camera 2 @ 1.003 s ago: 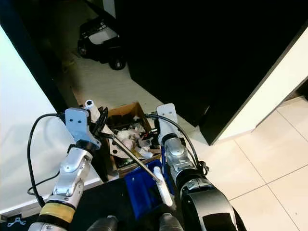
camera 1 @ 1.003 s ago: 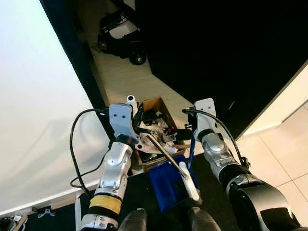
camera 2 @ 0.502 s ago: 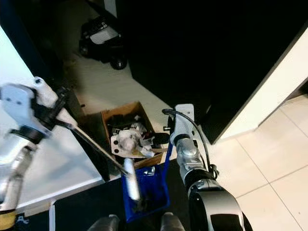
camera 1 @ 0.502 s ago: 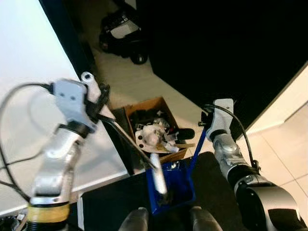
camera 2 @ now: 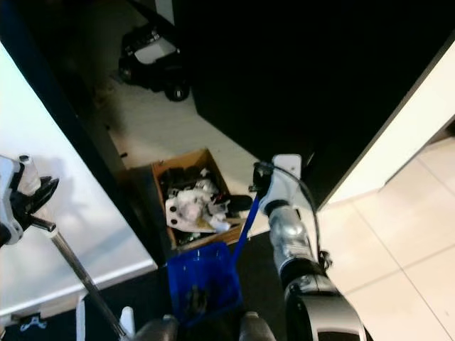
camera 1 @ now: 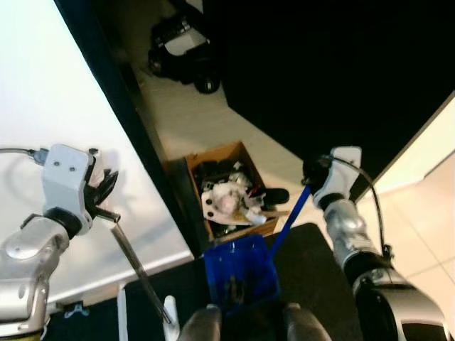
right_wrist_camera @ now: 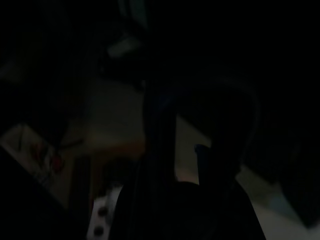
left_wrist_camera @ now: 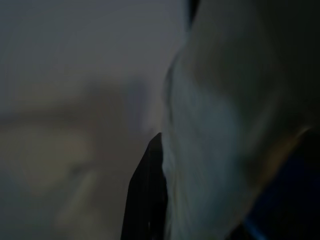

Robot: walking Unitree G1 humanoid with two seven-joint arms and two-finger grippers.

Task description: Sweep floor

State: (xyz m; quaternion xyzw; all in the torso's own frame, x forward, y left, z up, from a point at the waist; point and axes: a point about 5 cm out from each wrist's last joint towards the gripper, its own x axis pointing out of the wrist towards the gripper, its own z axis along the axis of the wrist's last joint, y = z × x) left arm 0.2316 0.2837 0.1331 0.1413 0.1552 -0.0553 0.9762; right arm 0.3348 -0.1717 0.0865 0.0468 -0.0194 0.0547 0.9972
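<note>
Fingers of the left gripper (camera 1: 103, 195) were closed on the thin grey metal handle of a broom (camera 1: 131, 266), which slanted down from the gripper, across the white wall panel (camera 1: 50, 106), to a white fitting near the bottom edge of the head views. The left wrist view was blurred, with a pale shape and one dark finger (left_wrist_camera: 147, 200).

The right gripper (camera 1: 313, 174) was raised at the right and clamped on the top of the straight blue handle of a blue plastic dustpan (camera 1: 238, 273). The handle ran down and leftward to the pan, which sat low in front of the robot over a black mat (camera 1: 313, 256), with dark bits inside. The right wrist view was very dark; little could be made out beyond the dim handle.

Just beyond the dustpan, an open brown cardboard box (camera 1: 227, 195) full of white and dark rubbish stood on the pale floor (camera 1: 192, 121), against the dark edge of the white panel. Farther off, a black-and-white toy car (camera 1: 181, 50) rested beside a large black surface (camera 1: 334, 64). Light floor tiles (camera 1: 426, 234) lay to the right.
</note>
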